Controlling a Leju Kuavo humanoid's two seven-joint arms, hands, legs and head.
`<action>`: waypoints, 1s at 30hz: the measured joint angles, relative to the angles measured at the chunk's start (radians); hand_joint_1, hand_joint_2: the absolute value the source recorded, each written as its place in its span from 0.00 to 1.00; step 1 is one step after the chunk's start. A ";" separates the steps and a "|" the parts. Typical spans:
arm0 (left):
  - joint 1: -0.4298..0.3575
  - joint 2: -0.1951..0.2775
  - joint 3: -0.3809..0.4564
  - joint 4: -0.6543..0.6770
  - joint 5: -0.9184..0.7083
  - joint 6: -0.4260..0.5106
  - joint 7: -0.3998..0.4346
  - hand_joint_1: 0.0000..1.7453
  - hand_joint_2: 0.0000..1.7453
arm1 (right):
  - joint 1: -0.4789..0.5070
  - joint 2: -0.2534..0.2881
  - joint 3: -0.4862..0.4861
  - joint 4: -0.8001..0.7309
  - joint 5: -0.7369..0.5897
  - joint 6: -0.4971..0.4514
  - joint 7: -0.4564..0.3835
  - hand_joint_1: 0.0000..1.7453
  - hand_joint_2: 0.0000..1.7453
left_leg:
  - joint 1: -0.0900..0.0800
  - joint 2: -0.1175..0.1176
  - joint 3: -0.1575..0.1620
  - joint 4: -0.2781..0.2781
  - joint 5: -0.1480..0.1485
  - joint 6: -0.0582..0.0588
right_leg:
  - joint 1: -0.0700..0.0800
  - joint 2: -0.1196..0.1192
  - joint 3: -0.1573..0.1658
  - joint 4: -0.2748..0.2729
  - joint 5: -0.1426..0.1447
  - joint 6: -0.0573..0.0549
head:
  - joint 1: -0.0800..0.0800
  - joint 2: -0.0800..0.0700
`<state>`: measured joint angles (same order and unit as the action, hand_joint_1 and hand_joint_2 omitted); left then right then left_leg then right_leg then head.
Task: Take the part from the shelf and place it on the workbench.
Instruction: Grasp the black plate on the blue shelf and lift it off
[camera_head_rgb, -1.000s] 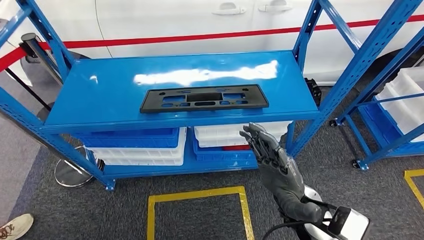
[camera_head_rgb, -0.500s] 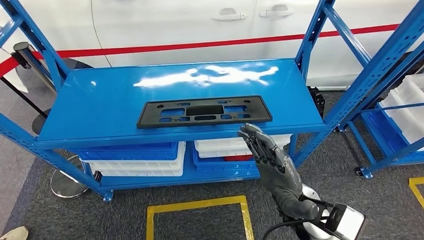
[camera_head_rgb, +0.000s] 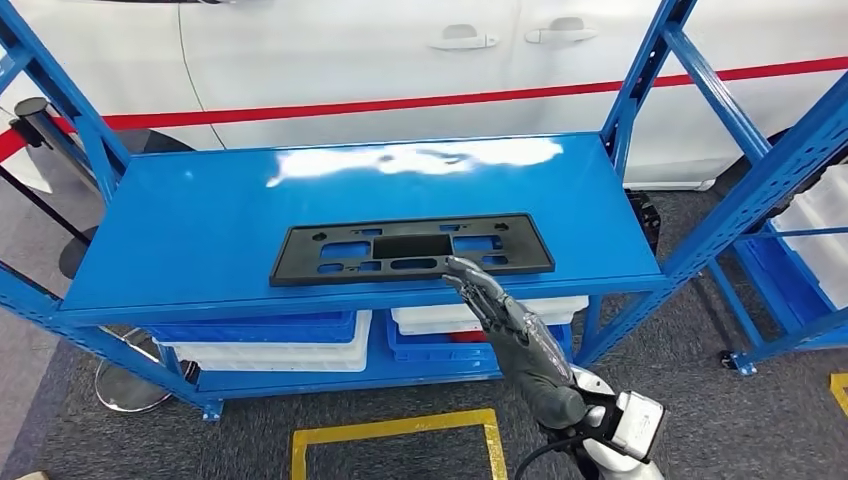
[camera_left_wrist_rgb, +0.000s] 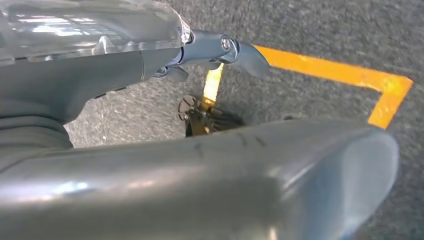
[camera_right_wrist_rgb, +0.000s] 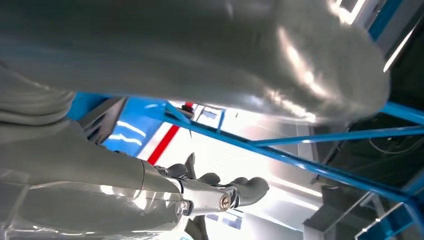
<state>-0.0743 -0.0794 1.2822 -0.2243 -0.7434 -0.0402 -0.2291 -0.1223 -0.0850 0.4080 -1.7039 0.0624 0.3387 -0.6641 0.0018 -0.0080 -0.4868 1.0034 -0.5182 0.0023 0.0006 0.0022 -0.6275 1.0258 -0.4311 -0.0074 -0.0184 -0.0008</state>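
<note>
Behind the blue shelf (camera_head_rgb: 200, 200) runs a white car body with two door handles and a red barrier belt in front of it; no writing or label can be read anywhere. From my head view, the black part (camera_head_rgb: 410, 248) lies flat on the top deck, close to the front edge and a little right of the middle, its long side parallel to that edge. Bare deck spreads to its left, right and behind it, up to the slanted blue uprights at the corners. My right hand (camera_head_rgb: 497, 310) reaches up from below the front edge with fingers (camera_head_rgb: 465, 272) straight and close together, holding nothing; their tips overlap the part's front rim in the picture, though I cannot tell whether they touch it. Under the deck sit white and blue bins (camera_head_rgb: 270, 340), and a yellow floor line (camera_head_rgb: 390, 430) marks the carpet in front.

From my left wrist view, my left hand (camera_left_wrist_rgb: 150, 75) hangs over grey carpet beside a yellow floor corner (camera_left_wrist_rgb: 380, 90); I cannot tell how its fingers lie.

From my right wrist view, my right hand's dark fingers (camera_right_wrist_rgb: 245, 190) lie slightly curled and close, empty, with blue shelf rails (camera_right_wrist_rgb: 300, 160) crossing beyond them.
</note>
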 joint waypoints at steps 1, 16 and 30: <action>0.000 0.000 0.000 0.000 -0.001 -0.002 -0.002 0.00 0.00 | -0.005 0.002 0.006 0.011 0.001 -0.003 0.005 0.00 0.00 | 0.000 0.001 0.003 0.008 -0.003 -0.005 | -0.002 0.001 0.009 -0.005 0.002 -0.006 | 0.000 0.000; 0.014 -0.014 0.005 0.000 -0.002 0.006 -0.037 0.00 0.00 | -0.050 0.014 0.117 0.197 0.168 -0.144 0.027 0.00 1.00 | 0.003 0.004 -0.128 0.016 0.100 0.006 | -0.001 0.005 0.106 -0.015 -0.081 0.006 | -0.002 0.000; 0.004 -0.027 0.007 0.000 -0.014 -0.003 -0.053 0.00 0.00 | -0.193 0.065 0.255 0.455 0.839 -0.765 0.259 0.00 1.00 | 0.005 0.001 -0.101 0.007 0.079 -0.003 | -0.006 0.002 0.040 -0.005 -0.031 0.008 | 0.001 0.000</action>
<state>-0.0706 -0.1062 1.2894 -0.2243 -0.7570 -0.0431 -0.2820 -0.3152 -0.0200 0.6626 -1.2486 0.9009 -0.4260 -0.4047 0.0066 -0.0068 -0.5874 1.0107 -0.4393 -0.0003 -0.0056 0.0038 -0.5873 1.0213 -0.4617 0.0011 -0.0170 -0.0008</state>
